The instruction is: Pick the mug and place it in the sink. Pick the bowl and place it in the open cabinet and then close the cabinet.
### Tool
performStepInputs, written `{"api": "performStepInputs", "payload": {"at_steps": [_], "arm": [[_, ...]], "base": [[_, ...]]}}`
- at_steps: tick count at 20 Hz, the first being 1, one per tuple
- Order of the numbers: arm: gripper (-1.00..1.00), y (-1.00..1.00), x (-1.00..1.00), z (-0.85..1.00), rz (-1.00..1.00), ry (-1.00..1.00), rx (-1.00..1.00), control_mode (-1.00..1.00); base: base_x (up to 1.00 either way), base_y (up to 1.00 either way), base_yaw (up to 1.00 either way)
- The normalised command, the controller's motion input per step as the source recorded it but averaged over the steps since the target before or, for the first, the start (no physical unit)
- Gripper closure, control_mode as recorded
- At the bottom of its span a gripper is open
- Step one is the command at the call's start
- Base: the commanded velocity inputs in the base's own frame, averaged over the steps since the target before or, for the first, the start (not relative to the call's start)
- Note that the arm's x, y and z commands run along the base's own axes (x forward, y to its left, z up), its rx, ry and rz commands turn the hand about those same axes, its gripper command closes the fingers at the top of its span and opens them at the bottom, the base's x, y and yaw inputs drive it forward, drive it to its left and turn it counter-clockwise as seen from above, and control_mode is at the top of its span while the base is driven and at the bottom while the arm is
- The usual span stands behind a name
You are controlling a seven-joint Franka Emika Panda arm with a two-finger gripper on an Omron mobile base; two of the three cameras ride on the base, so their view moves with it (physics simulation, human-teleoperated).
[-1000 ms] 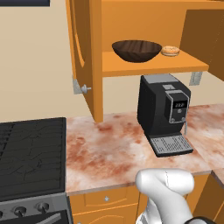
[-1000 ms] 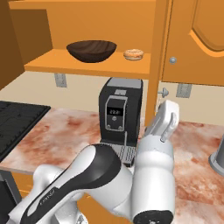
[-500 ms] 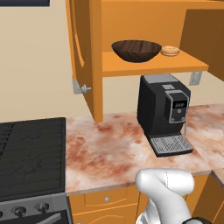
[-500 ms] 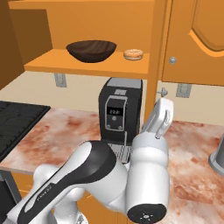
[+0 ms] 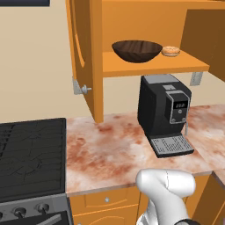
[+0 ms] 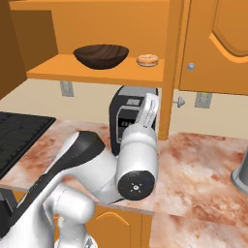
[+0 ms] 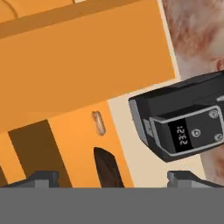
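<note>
Dark brown and ribbed on its outside, the wide, shallow wood-look bowl (image 5: 137, 50) sits upright on the inner shelf of the orange wooden wall cabinet (image 5: 154, 67), mouth facing up; round, it has no long axis to speak of. In the hand view the bowl (image 7: 107, 167) shows edge-on as a dark sliver. A small tan ring-shaped pastry (image 5: 170, 51) lies just beside it on the same shelf, toward the right in the base views, apart from the bowl's rim. The bowl rests near the middle of the shelf, with bare shelf in front of it up to the front edge.

Both arched-panel cabinet doors stand open: one (image 5: 83, 57) swung out at the left, the other (image 6: 215, 46) at the right, each with a small silver knob. Below the shelf a black coffee machine with a small digital display (image 5: 164, 113) stands on the mottled reddish stone counter (image 5: 105, 151), with free counter to its left up to the black stovetop (image 5: 30, 156).

The gripper (image 7: 114, 177) is spread wide with nothing between its fingertips (image 7: 43, 177), held in the air facing the cabinet's shelf and the coffee machine.
</note>
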Motion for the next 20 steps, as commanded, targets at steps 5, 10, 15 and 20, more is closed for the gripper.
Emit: {"api": "performStepInputs", "payload": {"at_steps": [5, 10, 15, 20], "arm": [[-1.00, -0.10, 0.70, 0.36, 0.29, 0.53, 0.19, -1.00], [-1.00, 0.73, -0.31, -0.07, 0.30, 0.12, 0.06, -1.00], [-1.00, 0.00, -0.76, 0.00, 0.02, -0.13, 0.00, -1.00], [-1.00, -0.16, -0.67, 0.05, 0.00, -0.16, 0.00, -1.00]], "base": [[0.00, 0.00, 0.00], [0.00, 0.00, 0.00], [0.00, 0.00, 0.00], [0.00, 0.00, 0.00]]}}
